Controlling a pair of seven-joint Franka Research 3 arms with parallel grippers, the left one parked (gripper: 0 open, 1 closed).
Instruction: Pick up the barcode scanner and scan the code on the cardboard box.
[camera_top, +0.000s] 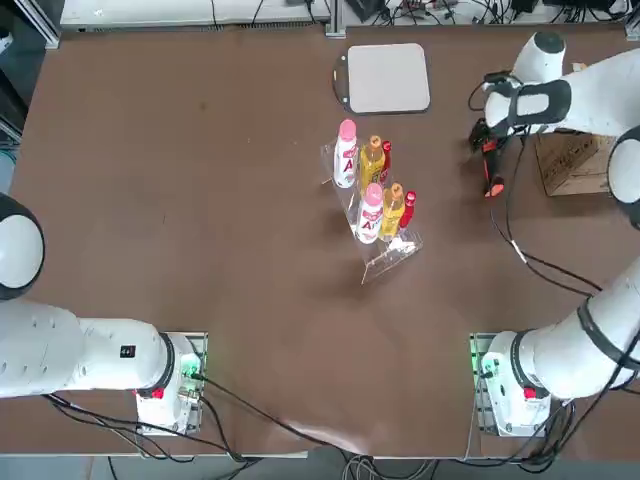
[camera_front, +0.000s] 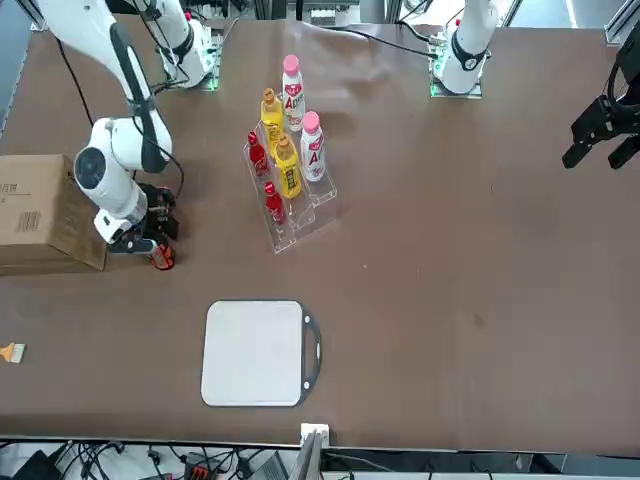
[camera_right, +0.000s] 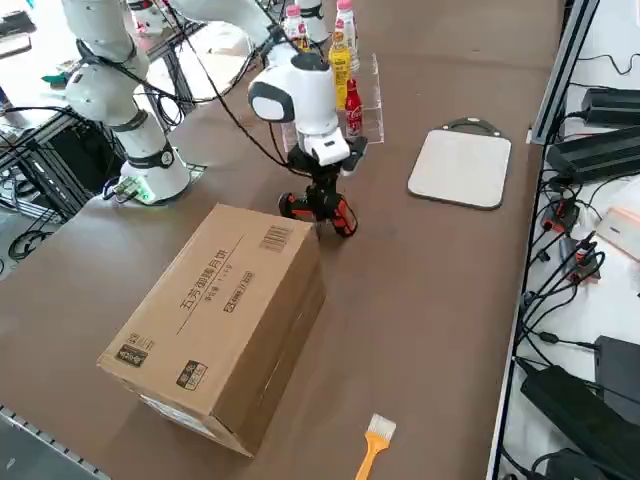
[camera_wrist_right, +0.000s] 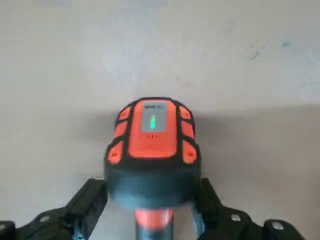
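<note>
Clearly, we saw right gripper (camera_wrist_right: 150, 220) low over table (camera_top: 200, 200), fingers (camera_wrist_right: 87, 202) straddling scanner (camera_wrist_right: 152, 150); clamped or merely flanking, we could not tell. Scanner lay just beside box (camera_right: 215, 315), head pointing away from wrist. Box barcode (camera_right: 274, 238) faced up, near scanner.

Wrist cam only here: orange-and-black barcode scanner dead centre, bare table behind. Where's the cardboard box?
Observer: The brown cardboard box sits on the table close beside the barcode scanner, on the robot's right, not touching it.
Operator: Code visible?
Observer: Yes, a barcode is on the box's top face, at the end nearest the scanner.
Operator: Other side?
Observer: A clear rack of bottles, well apart from the right gripper, which is directly over the scanner.
</note>
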